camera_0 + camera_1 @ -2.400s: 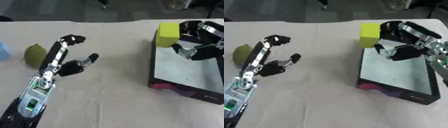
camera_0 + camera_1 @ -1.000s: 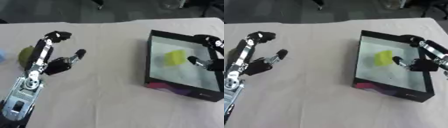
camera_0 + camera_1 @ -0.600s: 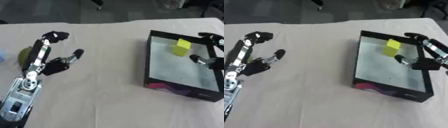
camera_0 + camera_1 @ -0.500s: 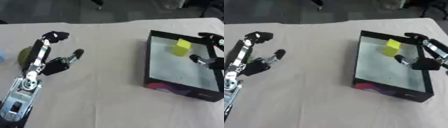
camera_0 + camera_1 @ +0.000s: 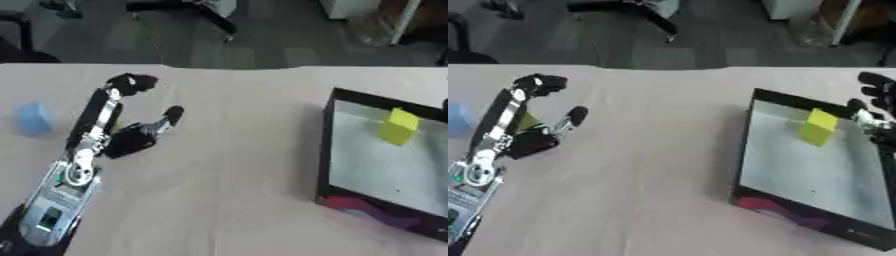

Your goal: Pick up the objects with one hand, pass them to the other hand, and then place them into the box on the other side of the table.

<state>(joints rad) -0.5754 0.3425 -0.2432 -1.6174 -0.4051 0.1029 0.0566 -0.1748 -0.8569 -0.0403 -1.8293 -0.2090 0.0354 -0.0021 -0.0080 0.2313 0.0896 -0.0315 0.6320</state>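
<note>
A yellow block lies on the pale floor of the black-rimmed box, near its far wall. My right hand shows at the picture's right edge by the box's far corner, open and holding nothing. My left hand stands on the left of the table, fingers up with bent tips and thumb apart, open with nothing in it. A yellow-green object peeks out from behind that hand. A light blue block sits further left on the cloth.
The beige tablecloth spreads between my left hand and the box. The box's near wall has a magenta and purple print. Beyond the table's far edge are a dark floor and chair legs.
The camera has shifted, so the whole picture sits differently. My right hand has drawn back to the right, away from the yellow block, which stays in the box. The left hand keeps its pose.
</note>
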